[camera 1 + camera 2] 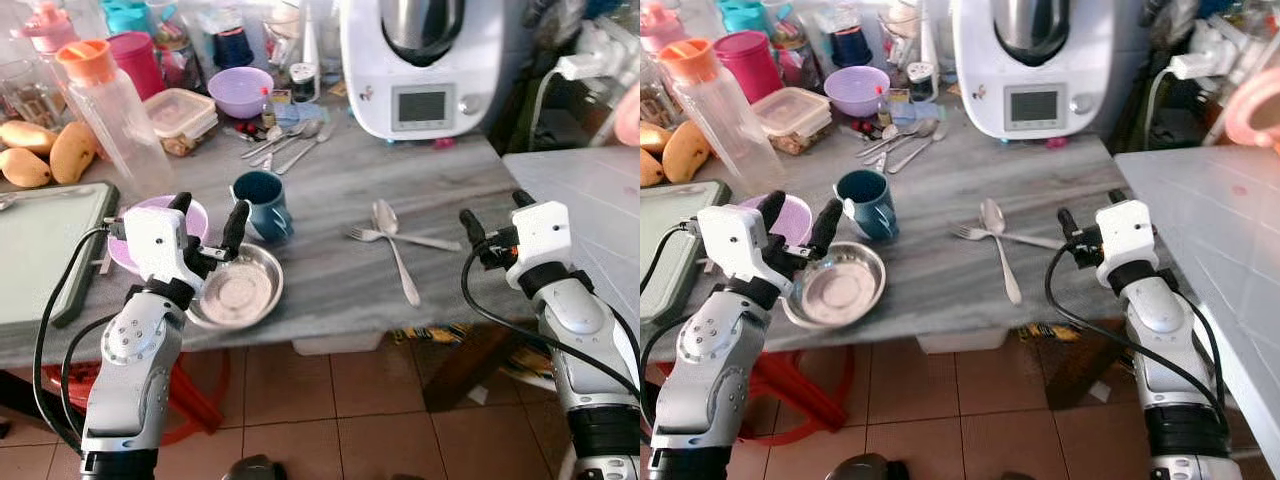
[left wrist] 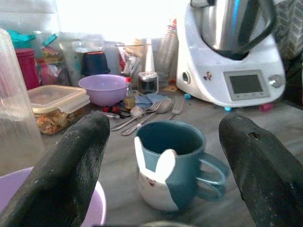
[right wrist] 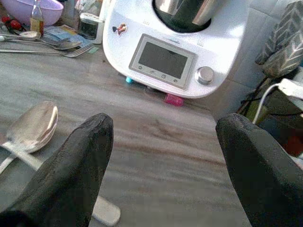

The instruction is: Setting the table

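1. The grey marble surface (image 1: 330, 265) was crowded along its far edge.
2. The left gripper (image 1: 208, 222) was held with jaws open over the steel plate (image 1: 238, 290), facing the blue mug (image 1: 262, 205).
3. The right gripper (image 1: 494, 222) was held with jaws open beside the spoon (image 1: 394, 245) and fork (image 1: 400, 238).

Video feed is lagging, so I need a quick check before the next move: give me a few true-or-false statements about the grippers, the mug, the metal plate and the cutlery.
1. The left gripper is open, above the metal plate. True.
2. The blue mug lies on its side. False: it stands upright.
3. The right gripper holds the spoon. False: it is open and empty; the spoon lies on the table.
4. The fork and the spoon lie crossed. True.
5. The mug sits inside the purple bowl. False: they stand apart.
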You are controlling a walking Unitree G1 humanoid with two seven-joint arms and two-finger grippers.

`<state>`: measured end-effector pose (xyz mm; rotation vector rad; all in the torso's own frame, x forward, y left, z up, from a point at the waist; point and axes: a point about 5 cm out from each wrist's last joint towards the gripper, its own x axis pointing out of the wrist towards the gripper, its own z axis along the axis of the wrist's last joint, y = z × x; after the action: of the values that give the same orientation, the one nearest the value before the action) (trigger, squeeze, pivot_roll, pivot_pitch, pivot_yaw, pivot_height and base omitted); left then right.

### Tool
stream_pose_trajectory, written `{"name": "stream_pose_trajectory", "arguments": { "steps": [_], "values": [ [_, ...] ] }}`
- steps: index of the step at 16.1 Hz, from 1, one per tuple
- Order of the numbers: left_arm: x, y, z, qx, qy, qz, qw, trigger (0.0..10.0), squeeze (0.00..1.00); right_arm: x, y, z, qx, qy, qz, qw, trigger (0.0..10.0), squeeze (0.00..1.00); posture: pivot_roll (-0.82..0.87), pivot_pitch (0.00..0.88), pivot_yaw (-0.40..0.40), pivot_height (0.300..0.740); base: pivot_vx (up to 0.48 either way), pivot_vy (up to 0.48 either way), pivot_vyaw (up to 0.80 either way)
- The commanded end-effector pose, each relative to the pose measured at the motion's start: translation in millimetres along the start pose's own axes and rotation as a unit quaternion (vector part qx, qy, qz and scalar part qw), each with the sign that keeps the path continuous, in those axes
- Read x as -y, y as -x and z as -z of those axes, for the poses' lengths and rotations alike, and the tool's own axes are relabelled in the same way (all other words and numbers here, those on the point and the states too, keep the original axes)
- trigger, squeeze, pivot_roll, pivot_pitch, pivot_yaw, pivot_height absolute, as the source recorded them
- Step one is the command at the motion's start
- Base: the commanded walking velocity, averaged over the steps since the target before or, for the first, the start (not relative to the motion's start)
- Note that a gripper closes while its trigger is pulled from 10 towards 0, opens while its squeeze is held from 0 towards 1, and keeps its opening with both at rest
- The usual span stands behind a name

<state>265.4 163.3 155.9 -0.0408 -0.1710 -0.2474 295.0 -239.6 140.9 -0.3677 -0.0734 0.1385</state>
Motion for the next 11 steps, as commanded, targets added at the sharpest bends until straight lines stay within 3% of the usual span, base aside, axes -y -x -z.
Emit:
{"name": "stream_pose_trajectory", "arguments": {
  "steps": [1, 4, 11],
  "values": [
    [-0.3, -1.4, -5.7, 0.008, -0.002, 0.0, 1.0, 10.0, 0.0, -1.6, 0.4, -4.3, 0.003, 0.005, -0.002, 1.0, 10.0, 0.0, -0.01, 0.0, 0.051, 0.74, 0.368, 0.0, 0.0],
    [-0.8, -1.0, -6.3, 0.008, -0.001, -0.006, 1.0, 10.0, 0.0, -4.8, 2.2, -2.2, -0.003, 0.003, -0.005, 1.0, 10.0, 0.0, -0.01, 0.0, 0.049, 0.74, 0.358, 0.0, 0.0],
    [-6.9, 5.9, -4.9, -0.002, -0.013, -0.014, 1.0, 10.0, 0.0, -4.1, 1.4, 4.6, -0.024, -0.011, -0.005, 1.0, 10.0, 0.0, 0.0, 0.0, 0.048, 0.74, 0.0, 0.0, 0.0]
  ]
}}
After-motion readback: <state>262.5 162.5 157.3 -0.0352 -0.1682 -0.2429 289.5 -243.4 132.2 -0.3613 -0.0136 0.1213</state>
